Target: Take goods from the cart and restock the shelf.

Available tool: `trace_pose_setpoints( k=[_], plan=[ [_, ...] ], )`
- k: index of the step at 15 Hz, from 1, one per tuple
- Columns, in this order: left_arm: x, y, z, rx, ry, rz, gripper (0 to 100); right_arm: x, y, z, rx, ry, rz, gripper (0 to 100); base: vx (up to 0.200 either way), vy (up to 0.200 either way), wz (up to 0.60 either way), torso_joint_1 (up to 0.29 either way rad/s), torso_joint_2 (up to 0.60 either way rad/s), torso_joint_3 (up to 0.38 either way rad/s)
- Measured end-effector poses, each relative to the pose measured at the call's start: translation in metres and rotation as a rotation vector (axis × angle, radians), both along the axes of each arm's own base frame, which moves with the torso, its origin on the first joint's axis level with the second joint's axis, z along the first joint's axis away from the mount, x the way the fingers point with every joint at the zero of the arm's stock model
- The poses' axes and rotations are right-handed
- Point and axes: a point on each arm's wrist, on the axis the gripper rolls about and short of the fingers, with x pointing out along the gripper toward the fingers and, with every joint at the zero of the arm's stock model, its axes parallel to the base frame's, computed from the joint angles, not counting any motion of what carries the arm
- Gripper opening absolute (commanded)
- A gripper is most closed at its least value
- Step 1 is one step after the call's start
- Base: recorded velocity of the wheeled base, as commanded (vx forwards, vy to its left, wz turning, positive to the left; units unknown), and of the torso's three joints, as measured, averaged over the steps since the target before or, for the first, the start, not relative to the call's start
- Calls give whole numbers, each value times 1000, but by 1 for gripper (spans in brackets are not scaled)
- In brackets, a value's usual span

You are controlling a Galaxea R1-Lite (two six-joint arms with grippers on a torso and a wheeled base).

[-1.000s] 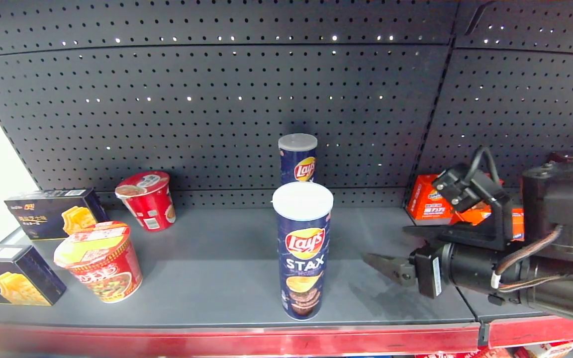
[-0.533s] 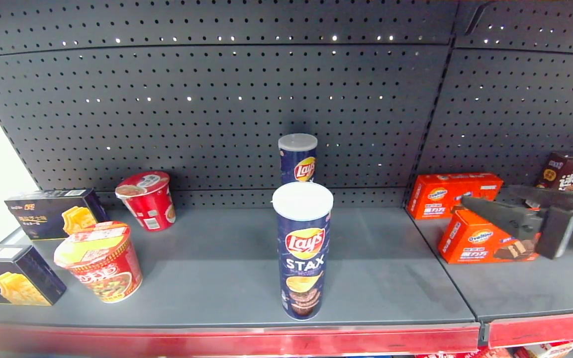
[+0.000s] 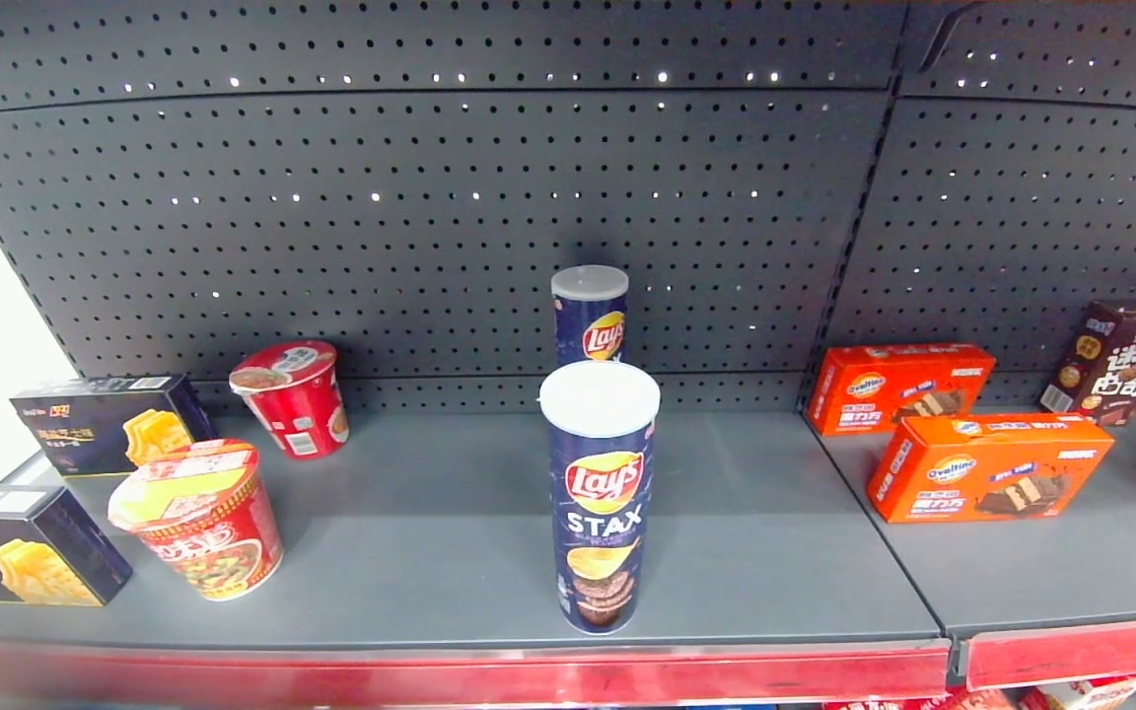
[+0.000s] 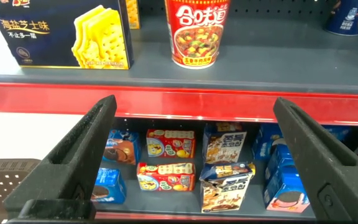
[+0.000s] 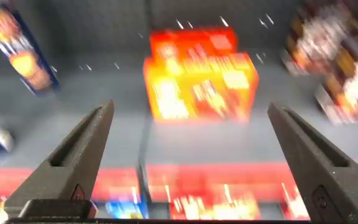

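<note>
A tall chip can (image 3: 600, 498) is seen standing upright at the lower centre of the head view, close to the red front lip (image 3: 430, 675) of the shelf (image 3: 410, 532). A second can (image 3: 590, 314) is set behind it, against the perforated back panel (image 3: 410, 227).

Nothing is being carried. The left claw (image 4: 194, 102) is spread wide and empty, turned toward the red lip and the packets (image 4: 179, 174) stocked beneath it. The right claw (image 5: 190, 106) is likewise spread wide and empty, facing the orange boxes (image 3: 987, 465).

The front can is judged to be placed already, and more goods are presumably to be fetched from the cart.

Bare grey board is left on either side of the cans, between the noodle cups (image 3: 201, 532) at the lower left and the orange boxes at the right. Since the front can is tall and near the lip, it could be tipped off by a knock.
</note>
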Motion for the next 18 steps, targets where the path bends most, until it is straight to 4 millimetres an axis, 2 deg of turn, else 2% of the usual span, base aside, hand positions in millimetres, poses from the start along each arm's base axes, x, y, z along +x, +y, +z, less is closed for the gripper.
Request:
trace_pose_setpoints(
  k=[3,4,5,8,9,11,18],
  plan=[
    [0,0,0,2,0,-1,100,-42,-1,-47,-19,71,-37,100,0,0,0,0,0,0],
    [0,0,0,3,0,-3,100,-48,-1,-61,-30,75,-56,100,0,0,0,0,0,0],
    [0,0,0,3,0,-3,100,-50,-2,-68,-41,41,-84,100,0,0,0,0,0,0],
    [0,0,0,4,1,-5,100,-40,-5,-90,-49,-111,-250,100,0,0,0,0,0,0],
    [0,0,0,5,0,-5,100,-38,-5,-98,-90,-105,-257,100,0,0,0,0,0,0],
    [0,0,0,8,1,-5,100,-36,-4,-106,-172,-84,-186,100,0,0,0,0,0,0],
    [0,0,0,11,1,-10,100,-35,-2,-110,-97,-73,-90,100,0,0,0,0,0,0]
  ],
)
